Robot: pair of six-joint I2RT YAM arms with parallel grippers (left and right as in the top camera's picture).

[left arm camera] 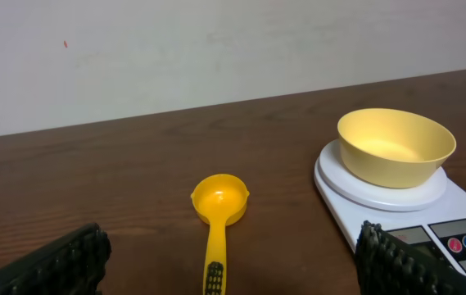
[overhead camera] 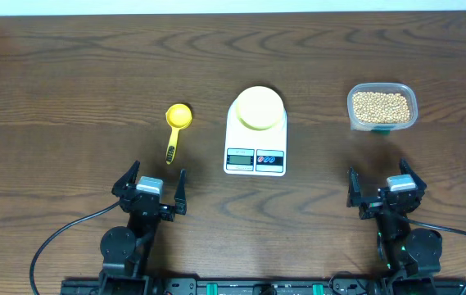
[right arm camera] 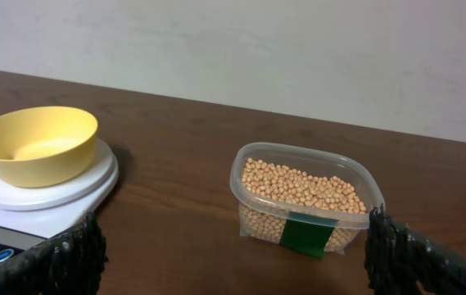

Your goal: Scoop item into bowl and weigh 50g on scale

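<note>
- Sitting upright on the round platform of the white digital kitchen scale point(overhead camera: 255, 154): the pale yellow bowl point(overhead camera: 259, 107).
- The scale's display and round buttons are on its edge toward the robot; the reading is too small to tell.
- Tan soybean-like beans point(overhead camera: 381, 106) are in a clear plastic tub point(right arm camera: 237, 184) with a green label, well to the right of the scale and not touching it.
- The yellow measuring scoop point(overhead camera: 175, 131) lies flat just left of the scale, cup end away from the robot, handle toward the robot.
- The left gripper point(overhead camera: 158, 174) is robot-side of the scale and to its left, near the scoop handle, jaws spread wide, holding nothing.
- The right gripper point(overhead camera: 377, 172) is robot-side of the scale and to its right, jaws spread wide, holding nothing.
- Everything sits on a dark wood table point(overhead camera: 69, 82).
</note>
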